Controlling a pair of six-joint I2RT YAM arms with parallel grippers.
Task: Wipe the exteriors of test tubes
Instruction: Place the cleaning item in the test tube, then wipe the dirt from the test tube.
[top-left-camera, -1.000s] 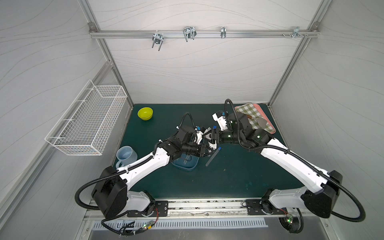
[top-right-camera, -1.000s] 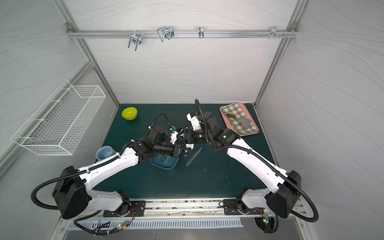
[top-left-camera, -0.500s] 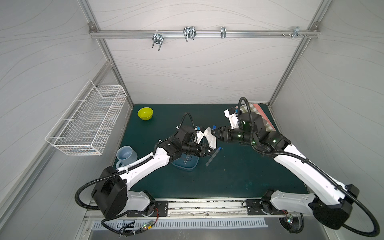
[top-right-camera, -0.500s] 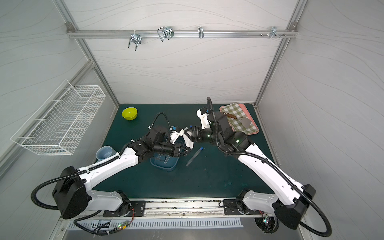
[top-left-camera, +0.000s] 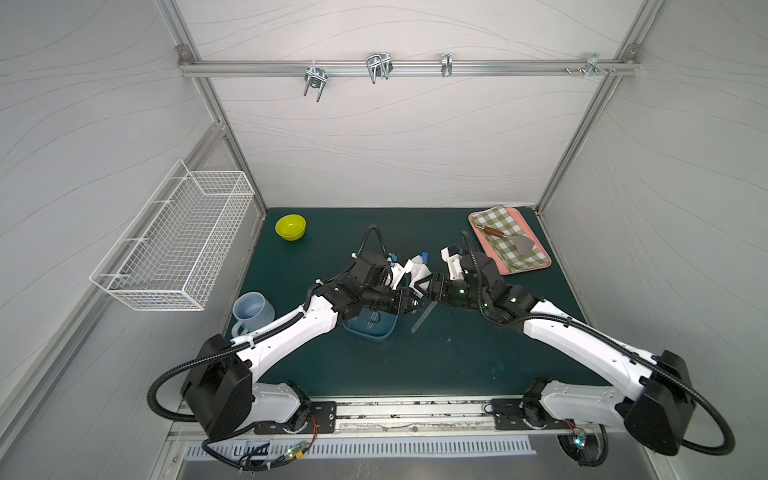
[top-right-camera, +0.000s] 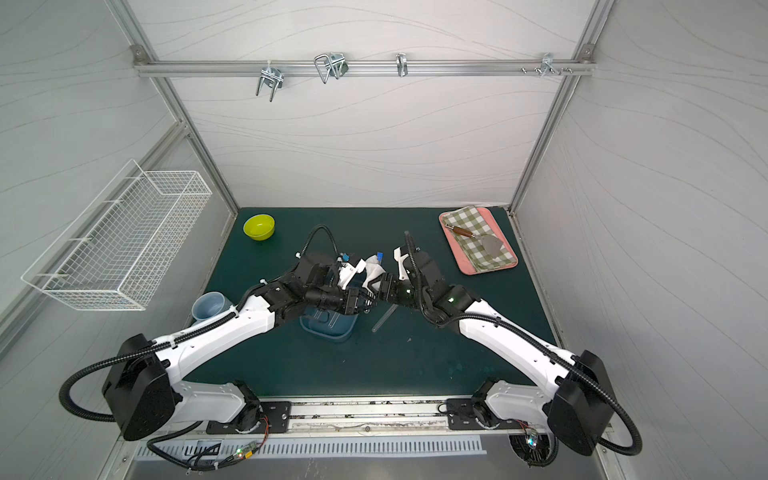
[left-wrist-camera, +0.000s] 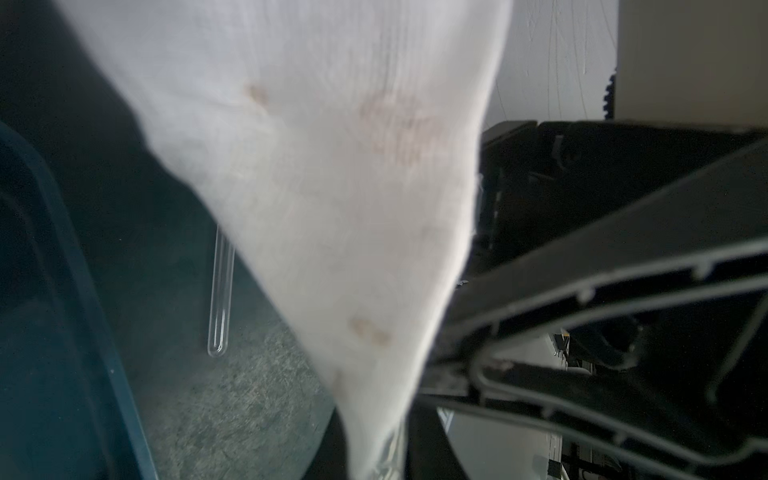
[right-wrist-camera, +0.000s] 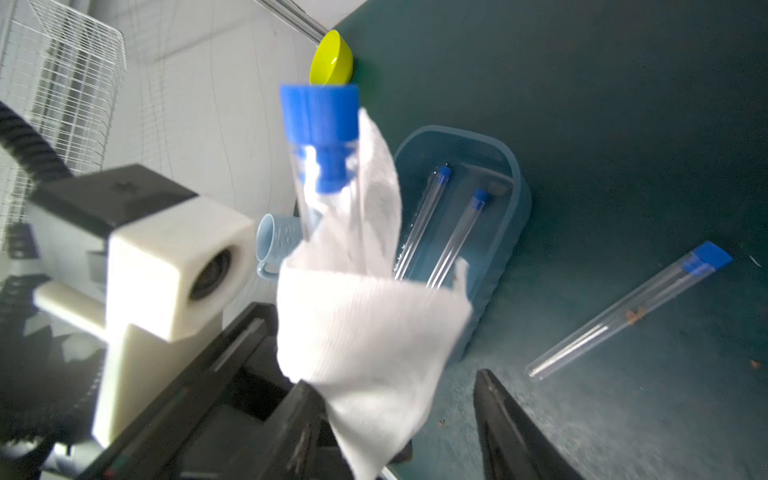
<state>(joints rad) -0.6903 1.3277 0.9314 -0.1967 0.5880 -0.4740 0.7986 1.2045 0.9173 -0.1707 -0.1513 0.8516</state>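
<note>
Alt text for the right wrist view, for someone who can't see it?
A blue-capped test tube, draped in a white paper towel, stands up close in the foreground. Behind it on the green mat, a blue tray holds two more tubes, and another tube lies loose beside the tray.

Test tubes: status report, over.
Left claw shut on the clear blue-capped test tube wrapped in white paper tissue; right claw open around tissue. Two tubes in blue plastic tray, one tube on green mat. Nothing blocking.
</note>
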